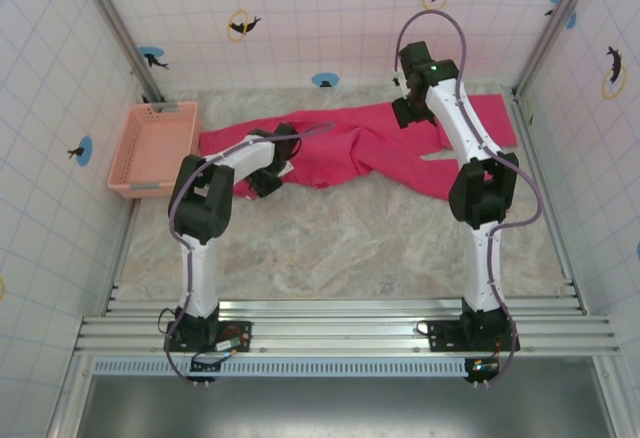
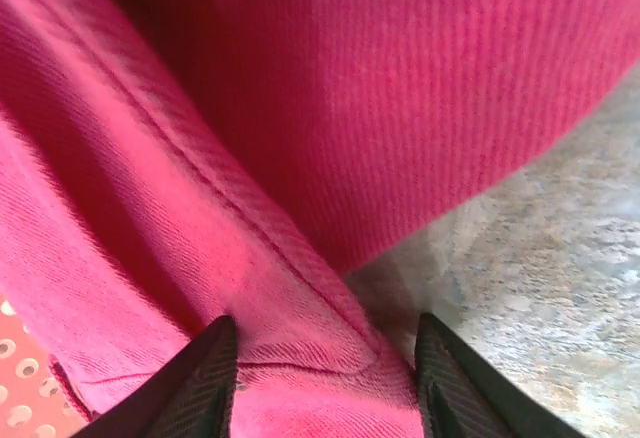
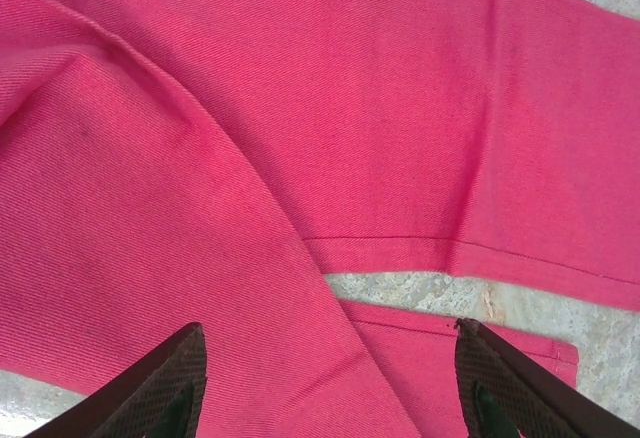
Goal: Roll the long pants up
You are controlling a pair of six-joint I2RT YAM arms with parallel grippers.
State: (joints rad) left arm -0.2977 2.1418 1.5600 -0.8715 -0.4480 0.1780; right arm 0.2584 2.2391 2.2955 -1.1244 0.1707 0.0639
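The long pants (image 1: 350,148) lie spread across the far part of the table, bright pink-red, with the legs reaching toward the right wall. My left gripper (image 1: 283,153) is down at their left end. In the left wrist view the left gripper (image 2: 325,320) is open, its jaws partly drawn in, astride a flat hemmed fold of the pants (image 2: 400,78) that lies unsqueezed between them. My right gripper (image 1: 408,110) hangs over the middle of the pants. In the right wrist view the right gripper (image 3: 328,325) stands open above overlapping layers of the pants (image 3: 350,88), gripping nothing.
A pale salmon plastic basket (image 1: 163,110) stands at the far left against the wall, close to the pants' left end. The marbled table top (image 1: 340,248) stretches bare between the pants and the arm bases. Tiled walls close in on three sides.
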